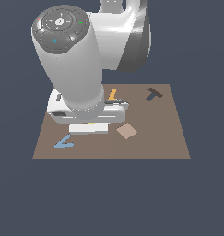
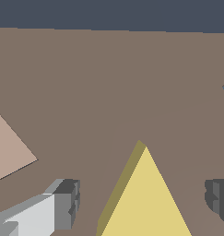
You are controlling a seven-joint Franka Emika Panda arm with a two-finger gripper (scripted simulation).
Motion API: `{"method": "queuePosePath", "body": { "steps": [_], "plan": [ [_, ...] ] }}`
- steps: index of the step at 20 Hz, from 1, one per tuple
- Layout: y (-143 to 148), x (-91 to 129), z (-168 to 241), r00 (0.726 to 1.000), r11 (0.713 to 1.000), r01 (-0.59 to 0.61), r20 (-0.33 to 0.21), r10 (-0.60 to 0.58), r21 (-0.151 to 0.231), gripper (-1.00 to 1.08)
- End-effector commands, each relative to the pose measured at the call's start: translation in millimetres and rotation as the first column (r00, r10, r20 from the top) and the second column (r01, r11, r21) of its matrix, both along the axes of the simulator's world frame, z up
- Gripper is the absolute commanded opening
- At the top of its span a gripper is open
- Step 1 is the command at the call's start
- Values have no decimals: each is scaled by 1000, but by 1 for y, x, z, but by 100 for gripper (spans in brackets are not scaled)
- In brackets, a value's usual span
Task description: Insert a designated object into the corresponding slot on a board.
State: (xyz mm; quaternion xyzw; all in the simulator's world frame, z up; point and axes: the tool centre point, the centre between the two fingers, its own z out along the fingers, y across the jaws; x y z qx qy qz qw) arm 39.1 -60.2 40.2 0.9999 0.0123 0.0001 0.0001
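Observation:
The yellow triangular block (image 2: 148, 203) lies flat on the brown board (image 2: 109, 83), its tip pointing away from the wrist camera. My gripper (image 2: 141, 200) is open and low over it, with one finger (image 2: 62, 205) on each side of the block and a gap between each finger and the block's edges. In the exterior view the arm and hand (image 1: 88, 113) cover the block and the fingers. The triangular slot is not visible in either view. The board (image 1: 168, 133) shows around the arm.
A dark T-shaped recess (image 1: 153, 94) is at the board's far right in the exterior view. An orange L piece (image 1: 113, 94) shows behind the hand. A blue V piece (image 1: 63, 143) lies near left. A pale pink square (image 1: 126, 131) lies beside the hand and also shows in the wrist view (image 2: 7, 156).

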Motion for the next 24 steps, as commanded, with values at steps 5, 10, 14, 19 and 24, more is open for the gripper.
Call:
{"method": "queuePosePath", "body": {
  "steps": [5, 10, 14, 19, 24],
  "plan": [
    [0, 0, -10, 1000, 1000, 0, 0, 0, 0, -100],
    [0, 0, -10, 1000, 1000, 0, 0, 0, 0, -100],
    [0, 0, -10, 1000, 1000, 0, 0, 0, 0, -100],
    [0, 0, -10, 1000, 1000, 7, 0, -7, 0, -100],
    [-4, 2, -10, 999, 999, 55, 0, -55, 0, -100]
  ]
}}
